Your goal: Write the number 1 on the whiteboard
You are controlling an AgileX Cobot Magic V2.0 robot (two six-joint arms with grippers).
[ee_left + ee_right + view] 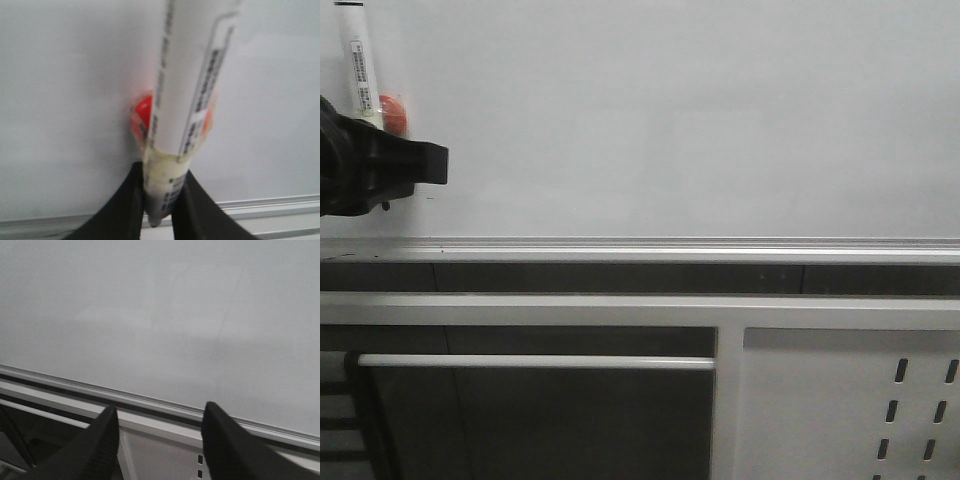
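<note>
The whiteboard [670,120] fills the upper half of the front view, with its silver rail [640,245] along the bottom. The number 1 is out of view; the board's surface looks bare. At the far left my left gripper [372,128] is shut on a white marker [360,65] that stands nearly upright against the board. In the left wrist view the black fingers [125,205] clamp the marker [185,90] near its lower end, the gripper [162,172] close to the whiteboard [60,100]. My right gripper [160,410] is open and empty, facing the whiteboard [150,315].
A red round thing [392,108] shows right behind the marker, also red in the left wrist view [141,112]. Below the rail are a dark gap, a white bar [535,361] and a white perforated panel [850,400].
</note>
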